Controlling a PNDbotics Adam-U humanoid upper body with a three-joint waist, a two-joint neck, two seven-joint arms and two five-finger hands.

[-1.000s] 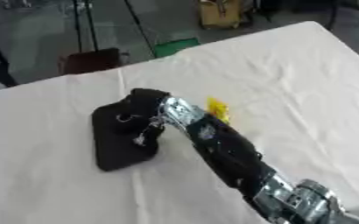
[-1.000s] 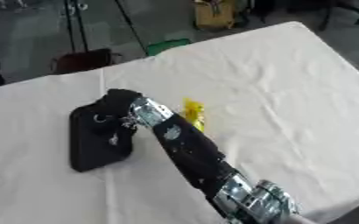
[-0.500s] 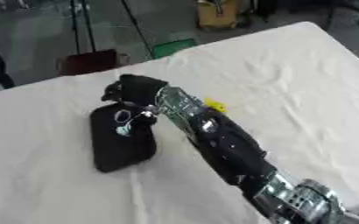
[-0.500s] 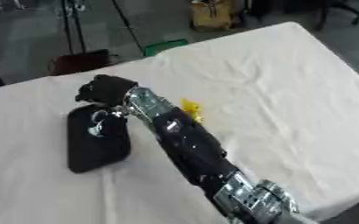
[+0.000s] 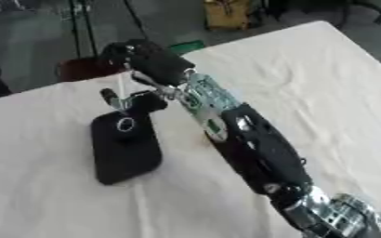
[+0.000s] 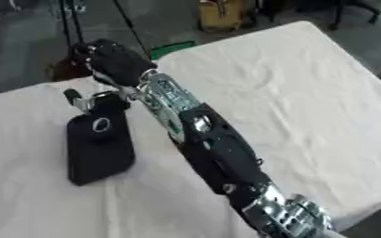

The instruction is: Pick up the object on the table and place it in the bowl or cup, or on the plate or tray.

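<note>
The right hand (image 5: 149, 60) is up over the far edge of the table (image 5: 332, 93) now, well above and beyond the black tray (image 5: 126, 148). A second ago it was down low, fingers over the tray's far end; half a second ago it was already rising. The fingers are curled in, and the thumb side hangs down toward the tray's far end, but whether it grips anything there, I cannot tell. The yellow object that lay on the white cloth just right of the arm earlier doesn't show in either view now; the forearm (image 5: 251, 148) crosses that patch of cloth, so it may simply be hidden. The tray lies flat on the cloth, left of the arm, its long side running toward the camera, in the same spot on the table as before. A small ring-shaped thing (image 5: 125, 124) sits on the tray's far end, as it did half a second ago. The left hand shows nowhere.
</note>
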